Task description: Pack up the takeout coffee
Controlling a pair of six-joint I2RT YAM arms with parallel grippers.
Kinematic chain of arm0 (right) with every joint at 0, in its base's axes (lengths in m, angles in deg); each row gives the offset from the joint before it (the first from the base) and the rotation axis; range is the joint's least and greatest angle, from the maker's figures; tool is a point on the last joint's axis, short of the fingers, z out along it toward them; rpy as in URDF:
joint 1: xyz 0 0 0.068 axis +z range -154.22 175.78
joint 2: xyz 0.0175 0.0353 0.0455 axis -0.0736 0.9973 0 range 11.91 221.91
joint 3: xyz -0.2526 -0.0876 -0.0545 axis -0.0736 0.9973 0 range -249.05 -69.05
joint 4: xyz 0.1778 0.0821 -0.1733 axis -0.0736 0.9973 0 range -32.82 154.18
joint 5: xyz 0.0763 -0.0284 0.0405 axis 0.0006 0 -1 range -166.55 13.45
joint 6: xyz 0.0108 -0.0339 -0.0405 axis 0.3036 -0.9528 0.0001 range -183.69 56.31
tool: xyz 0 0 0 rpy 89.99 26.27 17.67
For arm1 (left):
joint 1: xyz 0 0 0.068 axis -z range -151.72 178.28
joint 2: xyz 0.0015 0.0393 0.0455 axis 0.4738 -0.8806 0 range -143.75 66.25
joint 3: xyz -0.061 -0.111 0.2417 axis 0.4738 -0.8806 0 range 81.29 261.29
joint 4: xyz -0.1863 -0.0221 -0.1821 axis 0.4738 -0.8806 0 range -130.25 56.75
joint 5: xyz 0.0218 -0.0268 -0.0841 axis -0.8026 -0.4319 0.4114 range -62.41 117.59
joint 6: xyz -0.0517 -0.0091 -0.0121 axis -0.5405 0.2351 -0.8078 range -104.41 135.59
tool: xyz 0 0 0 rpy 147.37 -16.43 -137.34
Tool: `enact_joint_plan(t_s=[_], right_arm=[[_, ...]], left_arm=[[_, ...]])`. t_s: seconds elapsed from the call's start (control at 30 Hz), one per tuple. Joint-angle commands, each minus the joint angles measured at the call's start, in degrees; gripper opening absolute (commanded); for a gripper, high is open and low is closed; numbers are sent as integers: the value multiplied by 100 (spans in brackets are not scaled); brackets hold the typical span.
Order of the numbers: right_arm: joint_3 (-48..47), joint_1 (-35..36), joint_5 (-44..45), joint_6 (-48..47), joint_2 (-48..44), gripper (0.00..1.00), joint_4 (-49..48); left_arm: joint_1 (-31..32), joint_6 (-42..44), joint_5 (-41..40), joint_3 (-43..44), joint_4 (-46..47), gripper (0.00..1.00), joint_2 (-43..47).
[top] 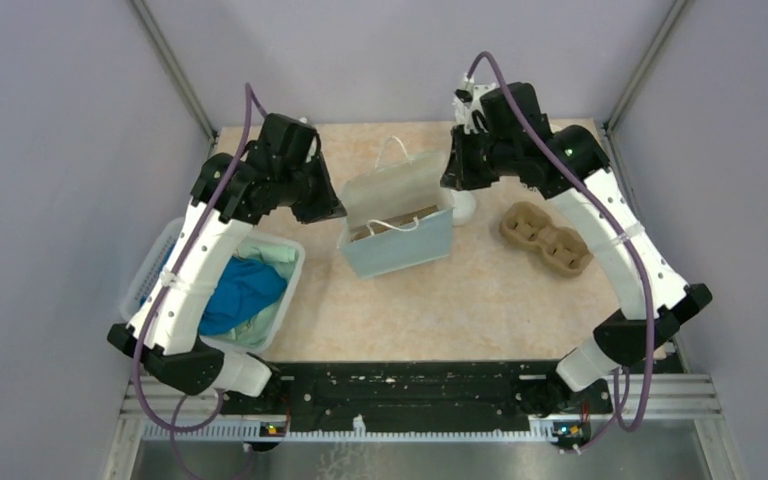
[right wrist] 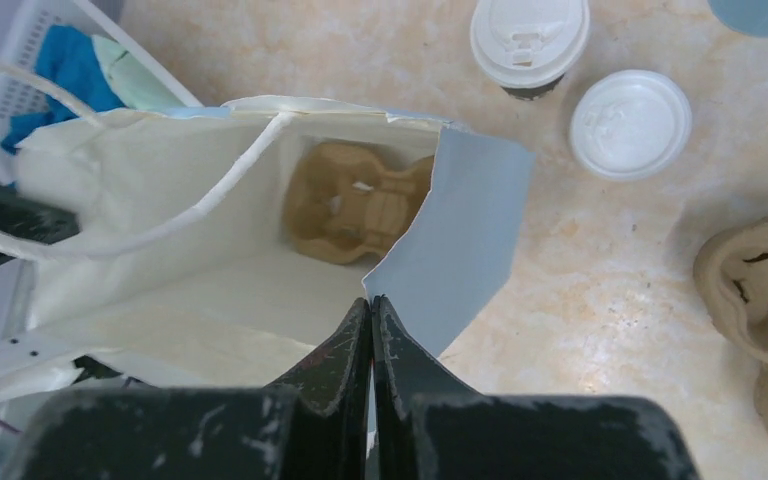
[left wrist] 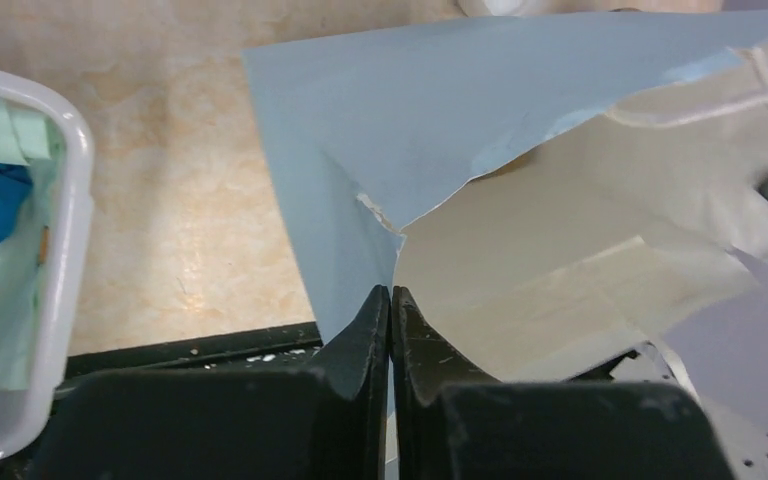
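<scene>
**Clerk:** Item one, largest?

**Checker:** Table (top: pixel 480 300), beige marbled top, an arm at each near corner.

**Clerk:** Item two?

**Checker:** White plastic basket (top: pixel 290 262) at the left side, under the left arm. It contains a blue cloth (top: pixel 245 290) and a pale green cloth (top: pixel 270 252).

**Clerk:** Item three?

**Checker:** Light blue paper bag (top: pixel 400 250), cream inside, with white cord handles (top: pixel 397 225). It stands mid-table between the two arms, mouth open upward.

**Clerk:** Contents of the bag?

**Checker:** One moulded pulp cup carrier (right wrist: pixel 355 203), lying on the bag's floor. A second cup carrier (top: pixel 546 238) lies on the table to the bag's right, apart from it.

**Clerk:** The takeout coffee?

**Checker:** Takeout coffee (right wrist: pixel 529 40) stands upright on the table outside the bag, beyond the bag's right end. Its white lid is on and nothing holds it.

**Clerk:** Anything next to it?

**Checker:** A loose white lid (right wrist: pixel 629 122), flat on the table just beside the cup.

**Clerk:** Tools?

**Checker:** Left gripper (left wrist: pixel 391 292): fingers pressed together, pinching the blue edge at the bag's left end. Right gripper (right wrist: pixel 371 302): fingers fully together, nipping the paper edge at the bag's right end. Each has hold of the bag only.
</scene>
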State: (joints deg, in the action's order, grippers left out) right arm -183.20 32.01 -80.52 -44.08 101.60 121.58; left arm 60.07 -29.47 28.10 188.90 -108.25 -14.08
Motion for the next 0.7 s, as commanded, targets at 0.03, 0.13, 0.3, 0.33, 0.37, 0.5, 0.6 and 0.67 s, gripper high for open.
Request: enact_joint_plan(t_s=[0.03, 0.13, 0.3, 0.33, 0.37, 0.5, 0.6, 0.67], right_arm=[[193, 89, -303, 612, -297, 0, -501], [1260, 75, 333, 778, -487, 35, -701], [568, 53, 844, 657, -371, 70, 8], [388, 51, 879, 619, -349, 74, 83], [239, 51, 920, 594, -333, 77, 155], [-70, 53, 1053, 587, -307, 83, 334], [-113, 50, 1133, 596, -365, 86, 365], [-101, 57, 1267, 587, -400, 87, 407]], left_arm=[[-377, 708, -299, -45, -21, 13, -212], [-800, 1112, -360, -629, 371, 48, -155], [-1158, 1686, -78, -234, 409, 82, -340], [-1159, 1763, 64, -267, 471, 87, -305], [-1159, 1859, 227, -362, 603, 90, -248], [-1161, 2182, 1219, -987, 1270, 98, 28], [-1162, 2121, 1834, -1178, 1576, 98, -18], [-1159, 2056, 1820, -1212, 1673, 97, -71]])
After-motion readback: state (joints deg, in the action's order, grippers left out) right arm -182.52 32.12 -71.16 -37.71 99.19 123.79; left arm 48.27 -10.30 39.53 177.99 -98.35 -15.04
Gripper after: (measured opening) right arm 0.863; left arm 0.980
